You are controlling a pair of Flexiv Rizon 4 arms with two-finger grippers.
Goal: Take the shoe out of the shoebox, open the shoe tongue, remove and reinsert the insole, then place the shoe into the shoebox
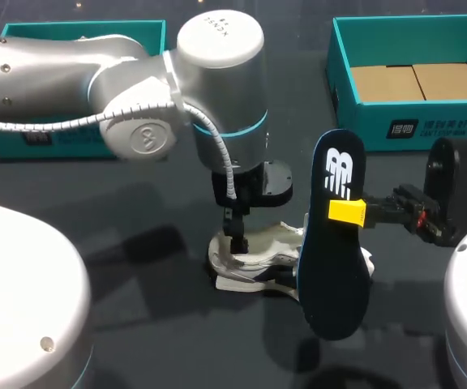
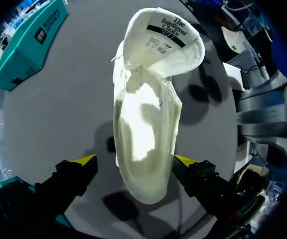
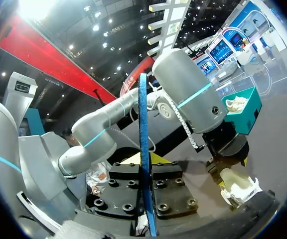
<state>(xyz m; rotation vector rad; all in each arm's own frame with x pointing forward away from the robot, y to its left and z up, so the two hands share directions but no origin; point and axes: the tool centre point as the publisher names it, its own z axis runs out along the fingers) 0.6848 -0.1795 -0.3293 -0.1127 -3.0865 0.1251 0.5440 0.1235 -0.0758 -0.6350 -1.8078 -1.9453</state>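
Item 1: bench (image 1: 136, 203). Dark grey, matte top, with soft shadows across its middle.

Item 2: 2 cardboard panels (image 1: 387, 83). Plain brown, lying flat and side by side with edges touching. They cover the floor of the right teal box (image 1: 452, 123) at the bench's far right corner.

Item 3: label (image 1: 401, 128). Small and black, on that box's front wall near its left end.

Item 4: crumpled paper (image 3: 235, 103). White, loosely wadded, showing above the rim of the left teal box (image 1: 79, 28) in the right wrist view.
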